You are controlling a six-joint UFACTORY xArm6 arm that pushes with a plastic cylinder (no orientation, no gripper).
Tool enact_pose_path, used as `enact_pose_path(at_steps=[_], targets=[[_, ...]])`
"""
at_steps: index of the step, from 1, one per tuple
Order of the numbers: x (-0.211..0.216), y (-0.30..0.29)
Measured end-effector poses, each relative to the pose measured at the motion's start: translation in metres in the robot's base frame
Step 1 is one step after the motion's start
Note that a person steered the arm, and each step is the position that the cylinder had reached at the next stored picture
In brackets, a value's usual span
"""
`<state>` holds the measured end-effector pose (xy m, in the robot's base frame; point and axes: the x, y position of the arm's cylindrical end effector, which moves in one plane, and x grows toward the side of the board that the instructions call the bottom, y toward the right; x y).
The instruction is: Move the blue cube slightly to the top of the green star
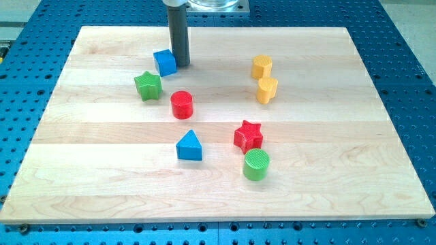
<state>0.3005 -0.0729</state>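
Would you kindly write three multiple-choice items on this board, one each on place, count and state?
1. My tip is: A) beside the blue cube, on its right in the view; B) by the green cylinder; C) off the wooden board.
2. Yellow blocks: A) one; B) two; C) three.
3. The red star and green cylinder: A) far apart; B) stacked; C) close together.

Key: A, the rod ends beside the cube; B, two lie at the view's upper right; C, they sit nearly touching.
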Motion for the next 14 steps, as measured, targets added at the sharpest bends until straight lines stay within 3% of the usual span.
enact_pose_path(at_steps=[10, 14], targets=[[0.007, -0.018], [0.035, -0.026]])
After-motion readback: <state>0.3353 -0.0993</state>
